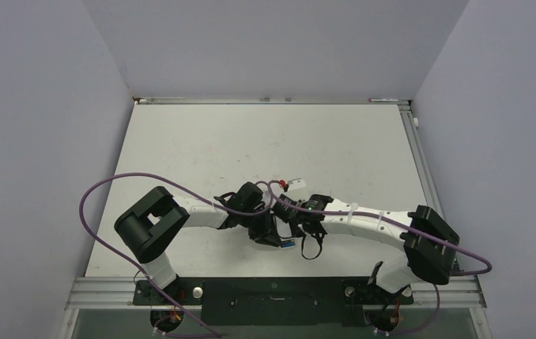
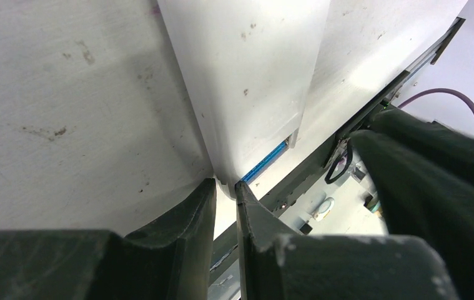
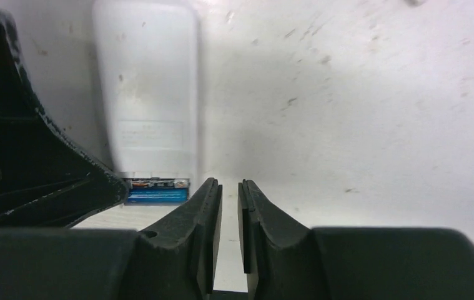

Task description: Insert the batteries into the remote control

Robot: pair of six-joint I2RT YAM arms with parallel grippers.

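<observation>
The white remote control [image 2: 246,81] lies back up on the table, also in the right wrist view [image 3: 147,81]. At its near end the open compartment holds the blue battery [image 3: 156,196] with the dark battery [image 3: 157,184] beside it. The blue one also shows in the left wrist view [image 2: 263,162] and the top view [image 1: 289,245]. My left gripper [image 2: 225,186] is nearly shut with nothing gripped, its tips at the remote's compartment-end corner. My right gripper [image 3: 230,184] is shut and empty over bare table, just right of the compartment. In the top view both grippers hide most of the remote.
A small white piece [image 1: 295,183] with a red bit beside it is attached to my right wrist, just behind the two grippers. The table's front rail [image 2: 296,181] runs close to the remote's near end. Purple cables [image 1: 95,205] loop over the arms.
</observation>
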